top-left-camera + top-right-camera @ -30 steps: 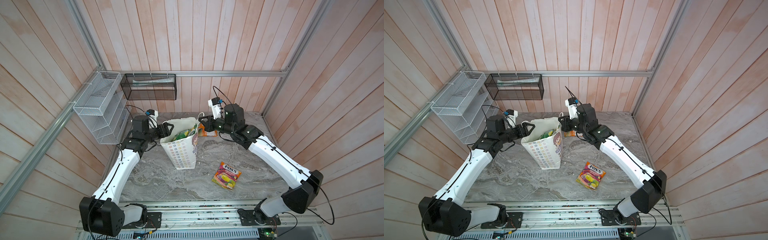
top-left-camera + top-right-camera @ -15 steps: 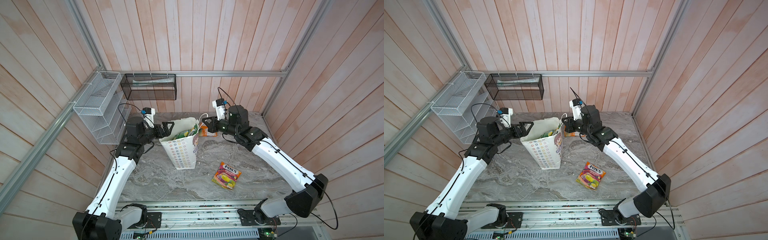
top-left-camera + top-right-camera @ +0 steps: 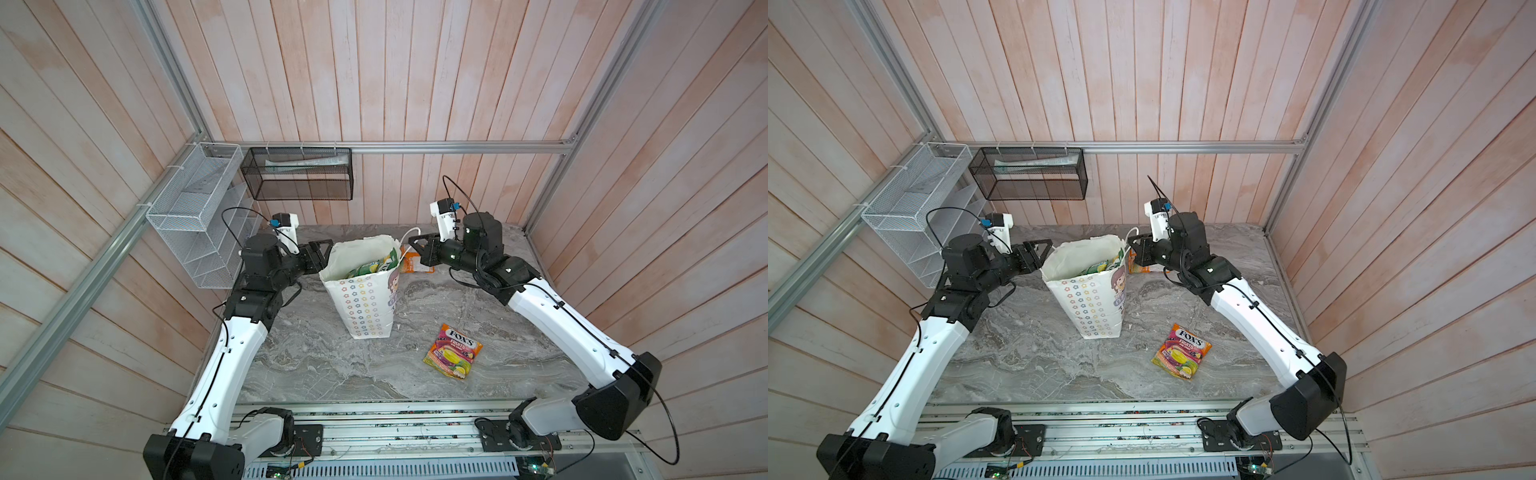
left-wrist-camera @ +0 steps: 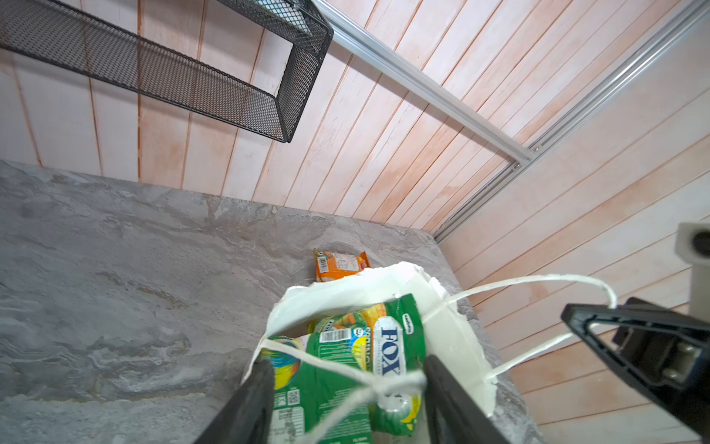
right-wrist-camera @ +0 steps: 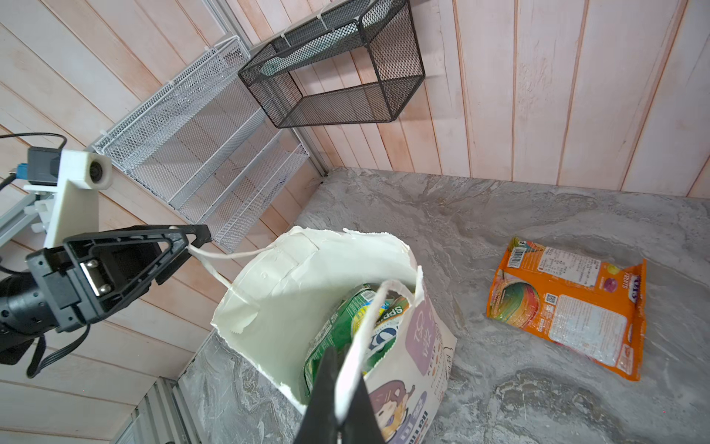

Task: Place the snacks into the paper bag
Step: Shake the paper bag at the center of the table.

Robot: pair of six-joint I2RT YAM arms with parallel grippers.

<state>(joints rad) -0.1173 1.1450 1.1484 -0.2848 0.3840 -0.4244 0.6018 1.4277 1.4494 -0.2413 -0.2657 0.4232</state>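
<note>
Your right gripper (image 5: 342,384) is clamped shut on one cord handle (image 5: 369,319) of the paper bag (image 3: 365,307), which stands on the worktop (image 3: 332,365). Your left gripper (image 4: 347,363) has its jaws apart, with the other cord handle (image 4: 319,360) crossing between them. Green FOX'S pouches (image 4: 345,346) sit inside the bag. An orange pouch (image 5: 568,311) lies just behind it, and an orange-pink FOX'S pouch (image 3: 453,351) lies apart on the right arm's side.

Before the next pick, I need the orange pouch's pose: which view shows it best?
Right wrist: the orange pouch lies whole, barcode side up. In the left wrist and both top views the paper bag hides part.
</note>
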